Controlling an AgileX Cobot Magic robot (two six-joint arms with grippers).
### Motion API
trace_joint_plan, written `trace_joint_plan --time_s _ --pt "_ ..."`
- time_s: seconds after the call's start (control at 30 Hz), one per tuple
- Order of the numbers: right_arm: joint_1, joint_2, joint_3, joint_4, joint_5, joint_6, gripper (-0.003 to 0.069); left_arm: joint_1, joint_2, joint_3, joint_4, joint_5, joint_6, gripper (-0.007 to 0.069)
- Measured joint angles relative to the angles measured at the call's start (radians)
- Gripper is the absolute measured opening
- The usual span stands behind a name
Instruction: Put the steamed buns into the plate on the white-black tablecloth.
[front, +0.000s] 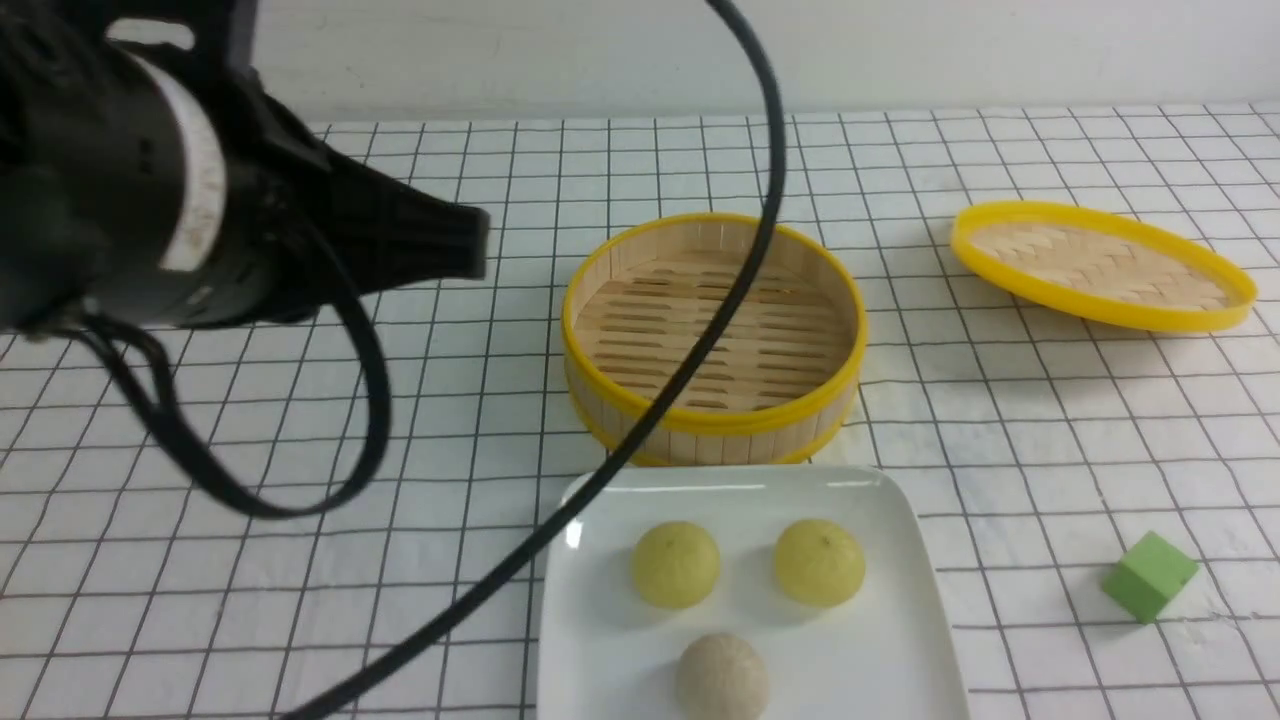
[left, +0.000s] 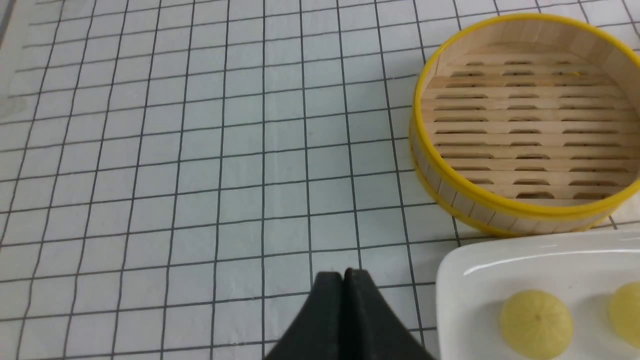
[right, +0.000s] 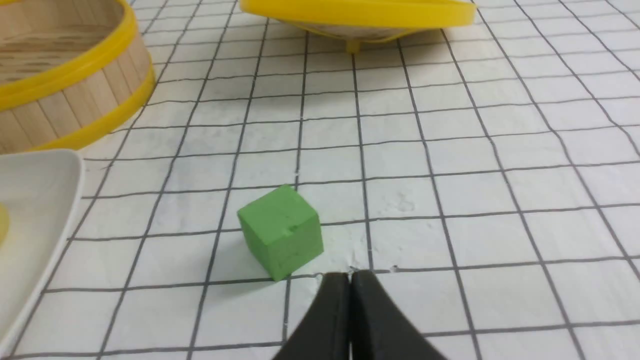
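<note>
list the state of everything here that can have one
steamer basket, lid off, empty
lid, off, lying on the cloth apart from the basket
left yellow bun, on the plate
right yellow bun, on the plate
beige bun, on the plate
plate, on the cloth, holding all three
green cube, on the cloth, not gripped
left gripper, shut, empty
right gripper, shut, empty

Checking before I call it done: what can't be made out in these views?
- Off-white bun: its near side, cut by the front view's bottom edge.
- Plate: near rim, same edge; cable crosses its left corner.
- Right gripper: outside the front view.
- Lid: the side facing the cloth.
</note>
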Motion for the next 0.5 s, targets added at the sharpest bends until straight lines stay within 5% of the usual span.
trace_joint_plan --time_s 0.5 --pt "-0.032 0.0 -0.001 -0.003 0.006 0.0 0.0036 0.0 -0.3 0.251 -0.167 0.0 0.108 0.0002"
